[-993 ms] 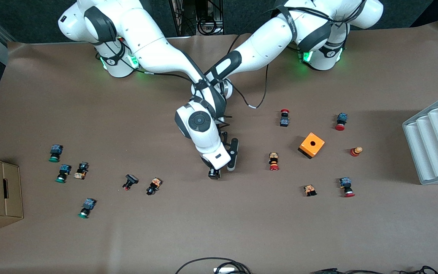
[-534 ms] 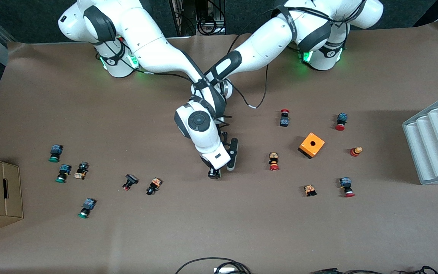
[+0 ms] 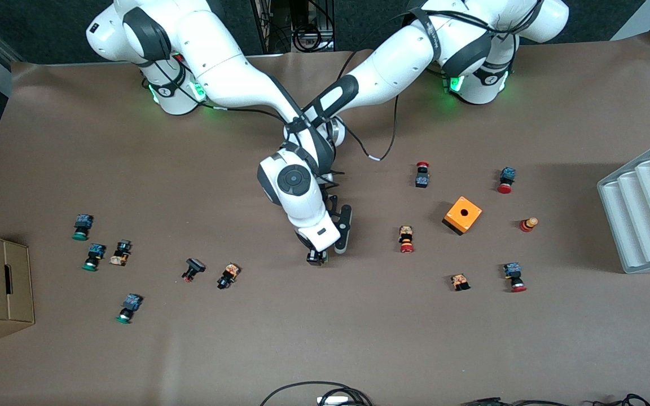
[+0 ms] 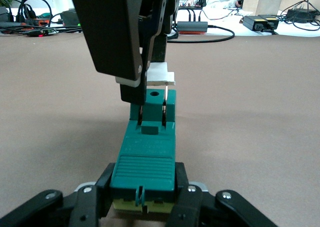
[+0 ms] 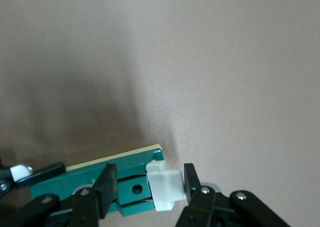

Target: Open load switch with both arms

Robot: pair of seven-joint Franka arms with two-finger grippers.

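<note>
**Item:** load switch [image 4: 146, 157], green block w/ white slider [image 5: 163, 184] at one end. Held off the table [image 3: 359, 338], mid-table, under both wrists; hidden by the arms in front view.

**Key relation:** long axis runs straight from left gripper [image 4: 142, 199] toward right gripper [image 5: 146, 187]. Left has the plain end, right is at the slider end. Judged: opening pull goes along this axis, slider drawn away from the body, so the two grips work against each other end to end.

**Left gripper:** fingers clamped on the switch body's sides at the end away from the slider; low, just above the table. Acts as anchor.

**Right gripper:** fingers [image 5: 105, 184] either side of the slider end, pads near the white piece and green fork; part open, not closed onto the slider.

**Arm pose:** both arms reach in from their bases and cross mid-table; right wrist [image 3: 294, 183] on top, pointing steeply down; left forearm [image 3: 381, 70] tucked beneath it.

**Nearby:** orange box [image 3: 462, 214], well apart.
</note>
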